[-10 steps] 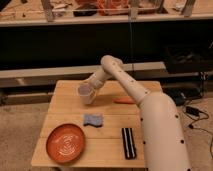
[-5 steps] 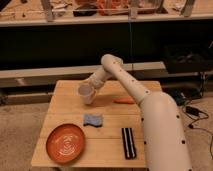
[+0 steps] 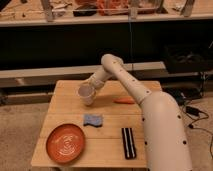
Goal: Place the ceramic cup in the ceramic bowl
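Cup: we see the small plain white ceramic cup (image 3: 87,94) held tilted at the gripper (image 3: 90,92), raised above the table's rear-left area.
Gripper: closed on the cup.
Bowl: the wide orange-red ceramic bowl (image 3: 66,143) sits at the front-left corner, well apart.
Risk: we judge the tilted cup could slip, or clip the blue sponge (image 3: 93,120) lying between.
Surface: a slatted pale wooden table (image 3: 107,150), also carrying a black bar-shaped object (image 3: 128,142) and an orange carrot-like piece (image 3: 123,100).
Room: dark shelving behind, cables on the floor.
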{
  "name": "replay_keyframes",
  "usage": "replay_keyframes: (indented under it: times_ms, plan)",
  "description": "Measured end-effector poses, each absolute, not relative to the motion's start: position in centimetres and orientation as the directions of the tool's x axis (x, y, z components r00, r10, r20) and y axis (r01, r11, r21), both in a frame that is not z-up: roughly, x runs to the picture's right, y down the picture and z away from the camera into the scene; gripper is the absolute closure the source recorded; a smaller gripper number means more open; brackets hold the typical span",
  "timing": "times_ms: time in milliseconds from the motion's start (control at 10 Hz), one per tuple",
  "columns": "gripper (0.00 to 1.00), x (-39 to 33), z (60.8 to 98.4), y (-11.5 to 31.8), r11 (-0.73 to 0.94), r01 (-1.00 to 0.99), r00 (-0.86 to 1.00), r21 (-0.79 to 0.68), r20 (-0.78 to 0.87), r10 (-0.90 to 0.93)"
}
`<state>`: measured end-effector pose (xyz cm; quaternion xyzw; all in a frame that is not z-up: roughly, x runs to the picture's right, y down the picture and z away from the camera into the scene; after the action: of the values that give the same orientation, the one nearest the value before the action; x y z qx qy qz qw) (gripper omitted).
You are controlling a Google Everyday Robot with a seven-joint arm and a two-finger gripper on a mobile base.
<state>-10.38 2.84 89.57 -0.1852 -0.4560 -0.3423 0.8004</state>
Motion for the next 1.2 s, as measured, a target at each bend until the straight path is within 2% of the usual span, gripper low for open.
replay_keyframes:
  times_ms: [600,800,1200]
  plan:
    - [0.99,-10.0,88.6,3.4,0.668,0.742,0.294,0.063,0.864,-0.409]
    - [0.93,-9.8,88.2,3.6,0.654,0.753,0.273,0.077,0.867,-0.416]
    - [0.93,-9.5,87.5,3.8,0.638,0.764,0.242,0.097,0.873,-0.424]
